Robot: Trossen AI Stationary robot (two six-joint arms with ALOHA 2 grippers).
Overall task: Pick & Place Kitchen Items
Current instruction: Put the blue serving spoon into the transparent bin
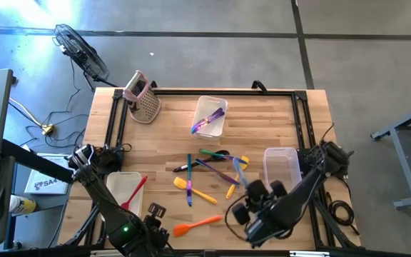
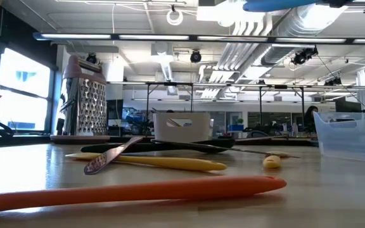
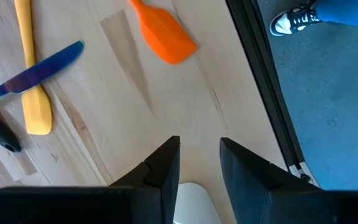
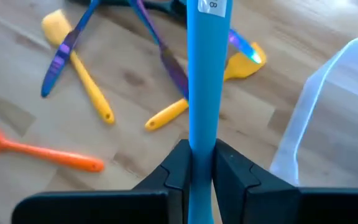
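My right gripper [image 4: 201, 149] is shut on a light blue utensil [image 4: 202, 74], held above the table's near right part; it also shows in the high view [image 1: 240, 172] and at the top of the low view [image 2: 284, 5]. My left gripper [image 3: 199, 146] is open and empty over bare wood near the table's near edge, beside the orange spatula [image 3: 161, 34]. Several utensils lie flat in a loose pile at mid-table: a yellow spatula [image 1: 191, 189], a blue knife [image 1: 189, 182], a purple one [image 1: 216, 170], a green one [image 1: 211, 152] and a black one [image 1: 195, 166]. My right gripper pinches the blue utensil's slim handle [image 4: 202, 127] between its two fingers. The fingers lie along the handle, which sticks out ahead of them. The utensil is lifted clear of the table.
A clear bin [image 1: 280, 165] stands just right of my right gripper. Another clear bin [image 1: 211, 114] with purple utensils stands at the far middle. A white bin [image 1: 122, 187] holding a red utensil is at the near left. A pink grater [image 1: 143, 96] stands at the far left.
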